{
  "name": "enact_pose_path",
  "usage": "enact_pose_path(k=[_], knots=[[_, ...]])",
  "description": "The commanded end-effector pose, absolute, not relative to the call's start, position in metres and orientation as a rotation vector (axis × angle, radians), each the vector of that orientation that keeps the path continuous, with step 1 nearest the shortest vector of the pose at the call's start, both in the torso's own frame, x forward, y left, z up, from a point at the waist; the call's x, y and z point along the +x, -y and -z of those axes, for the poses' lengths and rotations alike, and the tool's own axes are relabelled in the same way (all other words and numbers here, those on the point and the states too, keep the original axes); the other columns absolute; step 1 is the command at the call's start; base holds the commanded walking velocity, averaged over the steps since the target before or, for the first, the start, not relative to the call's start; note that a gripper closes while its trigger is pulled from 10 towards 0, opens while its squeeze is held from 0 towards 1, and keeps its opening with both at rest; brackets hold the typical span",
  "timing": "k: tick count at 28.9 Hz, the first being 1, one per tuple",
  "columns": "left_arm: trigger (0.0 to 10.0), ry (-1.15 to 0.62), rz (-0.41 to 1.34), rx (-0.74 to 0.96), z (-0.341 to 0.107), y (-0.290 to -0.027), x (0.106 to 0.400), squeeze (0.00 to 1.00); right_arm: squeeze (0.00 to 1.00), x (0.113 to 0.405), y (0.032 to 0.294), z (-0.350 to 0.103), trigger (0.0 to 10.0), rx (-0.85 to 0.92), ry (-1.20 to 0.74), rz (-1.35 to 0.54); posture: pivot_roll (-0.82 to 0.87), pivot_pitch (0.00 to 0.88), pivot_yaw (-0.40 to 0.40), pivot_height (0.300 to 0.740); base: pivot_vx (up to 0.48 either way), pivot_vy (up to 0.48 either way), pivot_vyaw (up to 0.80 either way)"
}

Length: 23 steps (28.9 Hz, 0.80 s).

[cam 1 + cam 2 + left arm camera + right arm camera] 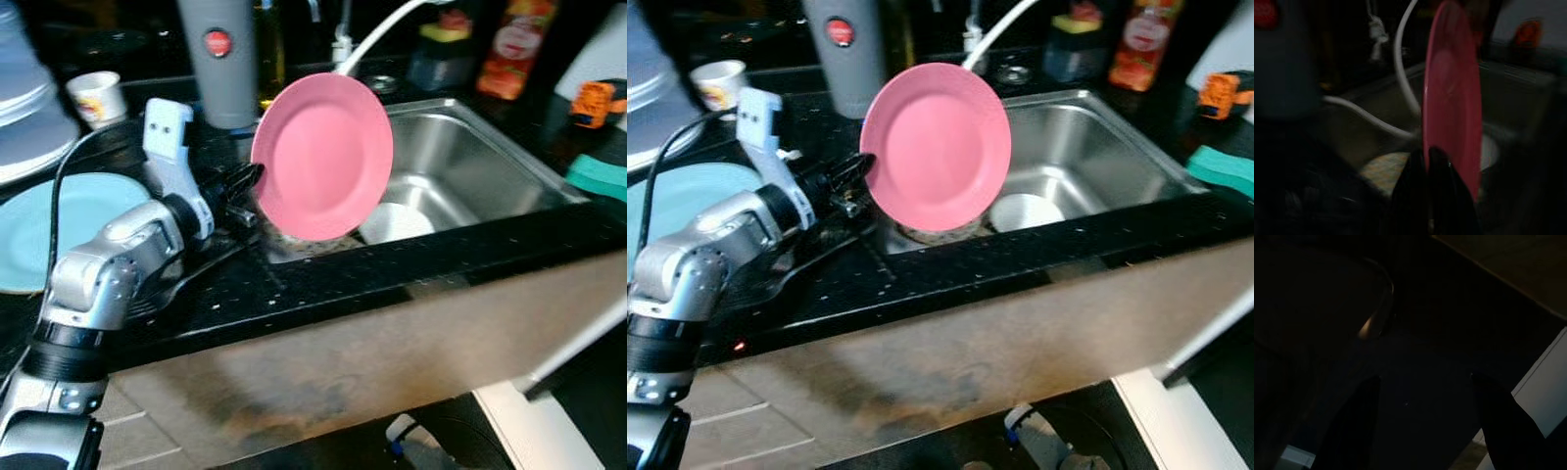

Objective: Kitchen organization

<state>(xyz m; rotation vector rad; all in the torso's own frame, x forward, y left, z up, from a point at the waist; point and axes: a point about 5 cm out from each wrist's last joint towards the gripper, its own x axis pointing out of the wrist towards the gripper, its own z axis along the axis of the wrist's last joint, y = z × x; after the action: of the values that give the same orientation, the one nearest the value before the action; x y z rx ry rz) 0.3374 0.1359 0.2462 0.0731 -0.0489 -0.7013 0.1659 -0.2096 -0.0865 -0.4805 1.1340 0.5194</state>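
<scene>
Left gripper is clamped on the pink plate's rim, holding it upright over the steel sink, probably to clear the white bowl. Right gripper hangs idle, fingers spread apart.

Black speckled countertop bears blue plate, paper cup.

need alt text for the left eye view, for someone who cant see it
The robot's left gripper holds a pink plate upright by its rim over the left end of a steel sink set in a black counter. A white dish lies in the sink, and a light blue plate sits on the counter at left.
</scene>
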Motion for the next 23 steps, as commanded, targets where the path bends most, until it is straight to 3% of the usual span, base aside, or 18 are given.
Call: enact_pose_path(k=[1, 10, 15, 18, 23], knots=[[10.0, 0.113, 0.726, 0.192, -0.255, -0.127, 0.34, 0.0, 0.0, 0.163, 0.209, 0.088, 10.0, -0.467, -1.138, -0.515, 0.0, 0.0, 0.044, 0.74, 0.0, 0.0, 0.0], [10.0, 0.258, 0.882, 0.264, -0.271, -0.096, 0.344, 0.0, 0.0, 0.161, 0.209, 0.089, 10.0, -0.459, -1.142, -0.514, 0.0, 0.0, 0.049, 0.74, 0.0, 0.0, 0.0], [10.0, 0.284, 0.945, 0.335, -0.272, -0.081, 0.347, 0.0, 0.0, 0.159, 0.209, 0.09, 10.0, -0.462, -1.154, -0.516, -0.01, 0.003, 0.051, 0.74, 0.0, 0.0, -0.79], [10.0, 0.279, 0.92, 0.426, -0.269, -0.08, 0.355, 0.0, 0.0, 0.158, 0.209, 0.09, 10.0, -0.457, -1.147, -0.515, -0.01, 0.009, 0.052, 0.74, 0.0, 0.0, -0.79], [10.0, 0.279, 0.831, 0.533, -0.267, -0.085, 0.37, 0.0, 0.0, 0.158, 0.209, 0.09, 10.0, -0.463, -1.141, -0.517, -0.01, 0.014, 0.054, 0.74, 0.0, 0.0, 0.0]])
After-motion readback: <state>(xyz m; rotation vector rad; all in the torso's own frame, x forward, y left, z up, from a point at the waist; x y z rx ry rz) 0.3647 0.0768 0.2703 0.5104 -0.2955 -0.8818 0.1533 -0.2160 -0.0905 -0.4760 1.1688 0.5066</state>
